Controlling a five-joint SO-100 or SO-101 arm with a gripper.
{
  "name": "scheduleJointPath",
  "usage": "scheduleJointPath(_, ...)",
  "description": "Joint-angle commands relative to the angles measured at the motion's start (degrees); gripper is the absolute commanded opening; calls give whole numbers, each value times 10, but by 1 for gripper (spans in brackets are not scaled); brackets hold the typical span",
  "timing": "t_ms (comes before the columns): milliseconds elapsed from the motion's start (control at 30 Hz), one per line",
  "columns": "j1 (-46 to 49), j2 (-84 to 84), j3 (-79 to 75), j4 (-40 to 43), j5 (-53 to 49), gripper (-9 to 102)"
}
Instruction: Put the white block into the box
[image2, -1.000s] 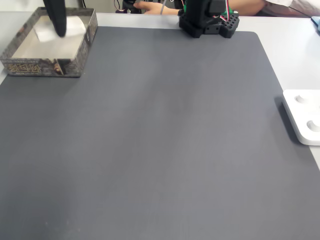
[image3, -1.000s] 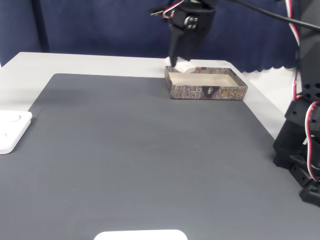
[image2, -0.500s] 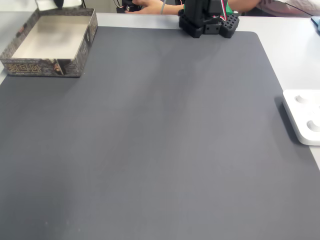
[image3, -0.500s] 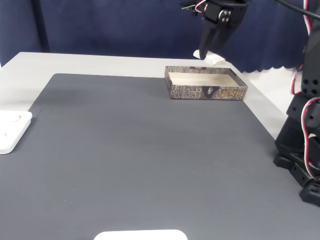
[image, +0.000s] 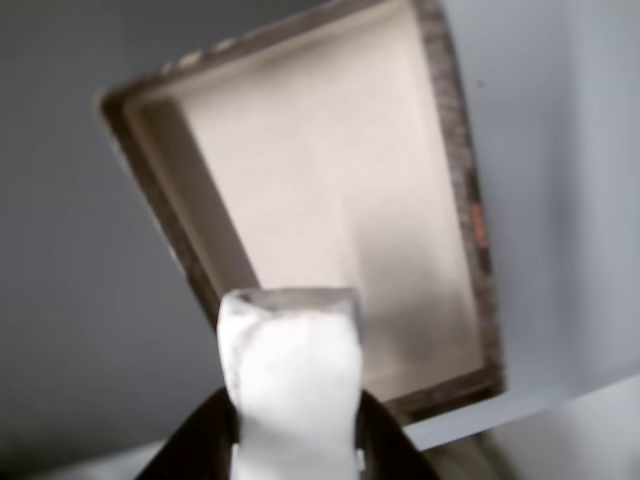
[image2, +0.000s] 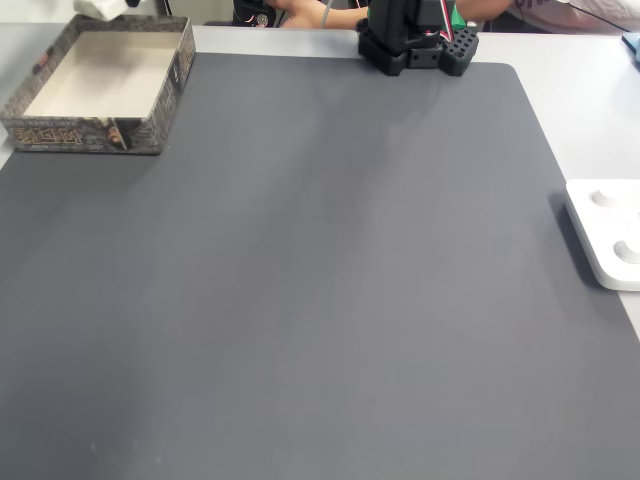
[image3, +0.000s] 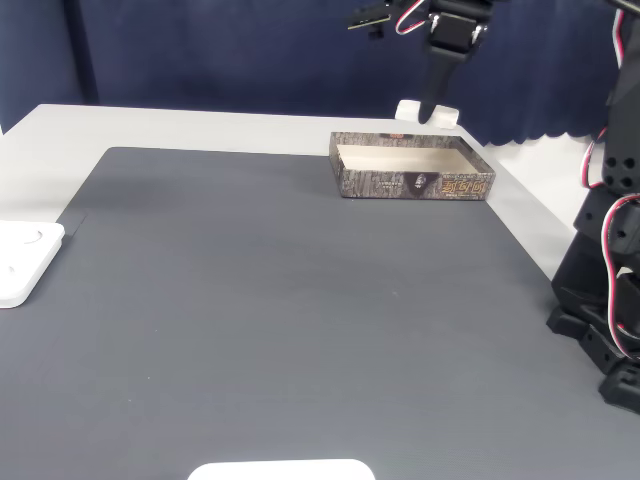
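Gripper: my gripper (image: 292, 455) is clamped on the white block (image: 290, 380), one dark finger (image: 195, 445) on each side of it, as the other view shows from close up.
Block: the white block stands out past my fingertips, its rounded, scuffed end toward the camera in the other view; it hangs in the air, above the box (image: 470, 250) and touching none of its walls.
Box: grey-brown outside with a printed pattern, pale beige inside, open on top; its floor is bare in the other view.
Side-on fixed view: here I see my gripper (image3: 430, 112) pointing down from the arm with the white block (image3: 412, 110) at its tip, raised over the far edge of the box (image3: 415, 180); this view makes the height plain, which the close-up cannot.
Top-down fixed view: the box (image2: 150, 135) sits at the upper left corner of the dark grey mat (image2: 320, 300); the white block (image2: 100, 8) peeks in at the top edge, just past the box's far wall.
Mat: it lies on a pale table (image3: 200, 125).
Other things: a white plate with round knobs (image2: 610, 235) rests at the mat's right edge in the top-down view; my arm's black base (image2: 415, 45) stands at the mat's far side.
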Motion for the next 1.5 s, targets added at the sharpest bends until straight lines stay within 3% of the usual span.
scheduleJointPath(0,13,5,-35,-10,98,-2)
scheduleJointPath(600,-29,-197,-226,-5,149,-2)
scheduleJointPath(1467,-25,-312,-301,-6,169,-2)
